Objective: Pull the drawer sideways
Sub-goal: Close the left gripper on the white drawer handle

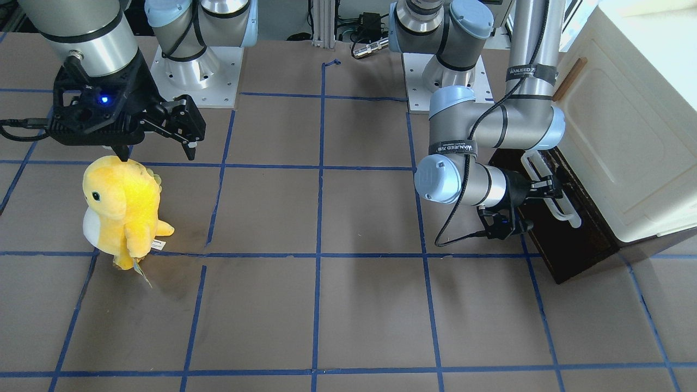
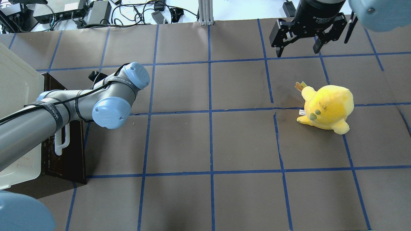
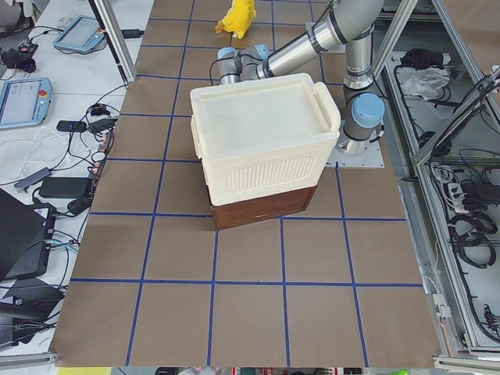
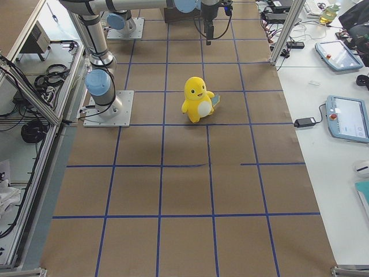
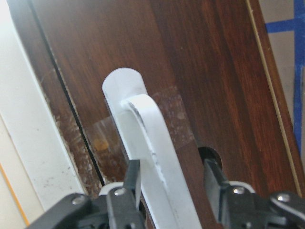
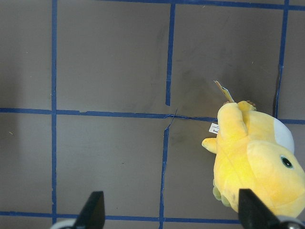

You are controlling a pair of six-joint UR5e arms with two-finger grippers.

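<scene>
The drawer (image 1: 577,239) has a dark brown wooden front and sits closed at the foot of a cream cabinet (image 1: 626,136). No cream inside shows. Its long white bar handle (image 1: 568,213) runs along the front. My left gripper (image 1: 549,188) reaches sideways onto the handle. In the left wrist view the handle (image 5: 152,157) lies between the two fingers (image 5: 131,183). One finger touches it and a narrow gap shows at the other. In the overhead view my left arm hides this gripper. My right gripper (image 1: 185,136) is open and empty above the table.
A yellow plush toy (image 1: 122,209) stands just in front of and below my right gripper; it also shows in the right wrist view (image 6: 257,167). The cabinet door carries a small brown wooden handle (image 1: 570,79). Blue tape lines grid the brown table.
</scene>
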